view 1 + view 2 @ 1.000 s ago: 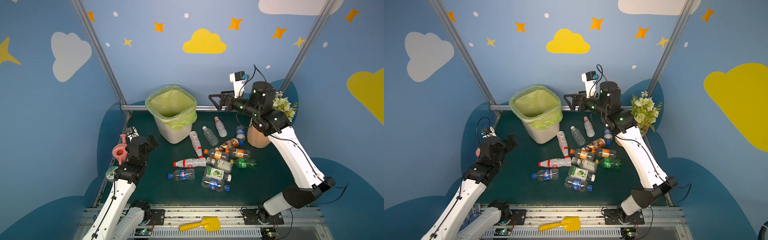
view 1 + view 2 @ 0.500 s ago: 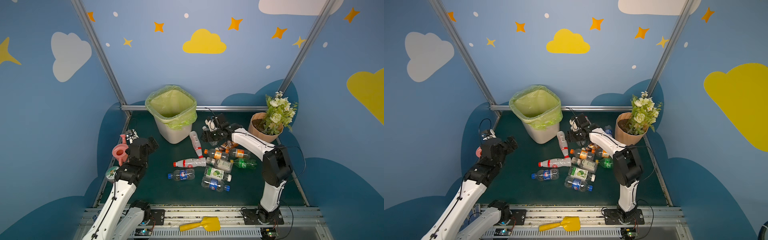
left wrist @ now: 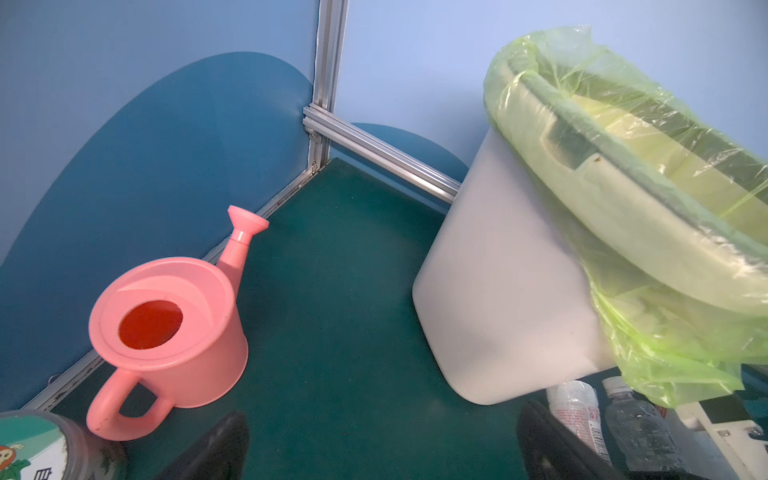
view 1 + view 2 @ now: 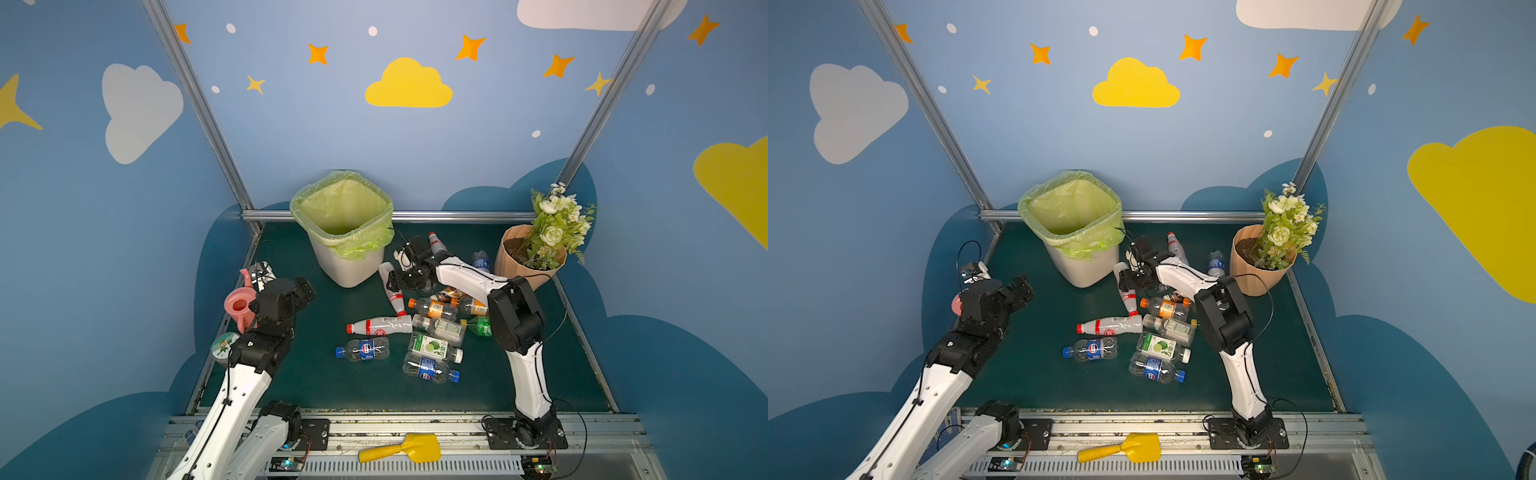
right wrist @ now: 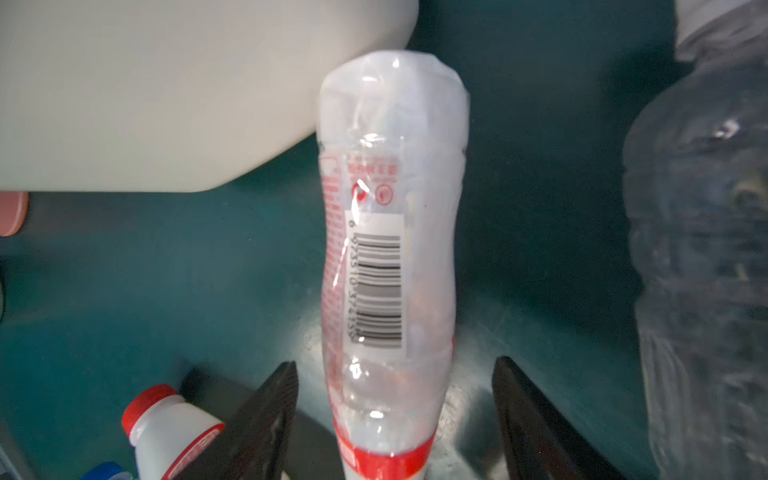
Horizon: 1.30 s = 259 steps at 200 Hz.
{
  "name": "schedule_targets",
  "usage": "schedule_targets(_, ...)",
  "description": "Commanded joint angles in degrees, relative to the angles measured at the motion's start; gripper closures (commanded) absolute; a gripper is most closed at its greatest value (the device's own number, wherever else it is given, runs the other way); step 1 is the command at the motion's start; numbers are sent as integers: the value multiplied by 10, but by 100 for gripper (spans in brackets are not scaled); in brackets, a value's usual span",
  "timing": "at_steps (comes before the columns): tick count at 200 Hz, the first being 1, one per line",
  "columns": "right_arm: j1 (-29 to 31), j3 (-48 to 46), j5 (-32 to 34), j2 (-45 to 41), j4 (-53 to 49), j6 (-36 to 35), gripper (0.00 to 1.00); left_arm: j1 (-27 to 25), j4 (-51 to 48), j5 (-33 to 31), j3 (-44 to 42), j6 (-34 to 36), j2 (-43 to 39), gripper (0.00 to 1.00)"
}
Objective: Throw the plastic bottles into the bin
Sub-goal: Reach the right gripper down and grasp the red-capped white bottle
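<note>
The bin (image 4: 345, 266), white with a yellow-green bag, stands at the back of the green floor. Several plastic bottles (image 4: 436, 328) lie scattered right of it. A white bottle with a red band (image 4: 392, 291) lies next to the bin's base. My right gripper (image 4: 395, 280) is low over it; in the right wrist view the bottle (image 5: 390, 249) runs between the jaws of that gripper (image 5: 395, 363), open, with a gap on each side. My left gripper (image 4: 305, 286) hangs open left of the bin, with only bare floor between its jaws (image 3: 382, 411).
A pink watering can (image 3: 166, 324) and a round tin (image 4: 224, 345) sit by the left wall. A tan flowerpot (image 4: 523, 262) stands at the back right. A clear bottle (image 5: 698, 249) lies close beside my right gripper. A yellow scoop (image 4: 401, 449) lies on the front rail.
My right arm has dropped from high near the back wall down to the floor beside the bin, and its jaws are open around the white bottle. The left arm has stayed put.
</note>
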Motion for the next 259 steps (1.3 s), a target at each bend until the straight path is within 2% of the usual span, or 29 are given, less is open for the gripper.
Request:
schedule_targets(1, 2, 21, -3, 11, 4, 9, 28, -1, -12, -13, -9, 4, -8, 0)
schedule_targets(61, 15, 70, 6, 68, -31, 6, 29, -1, -13, -17, -10, 6, -10, 0)
schedule_targets(94, 15, 73, 2, 75, -30, 12, 36, 0, -17, -20, -11, 9, -17, 0)
schedule_targets(116, 14, 72, 0, 70, -23, 13, 46, 1, -17, -20, -11, 7, -18, 0)
schedule_targets(126, 14, 67, 0, 60, -15, 13, 50, 1, -19, -20, -11, 7, -18, 0)
schedule_targets(169, 13, 41, -2, -5, 28, 11, 55, 1, -18, -18, -10, 4, -19, 0)
schedule_targets(259, -2, -38, 3, -158, 108, 15, 56, 1, -18, -8, -12, -3, -30, 0)
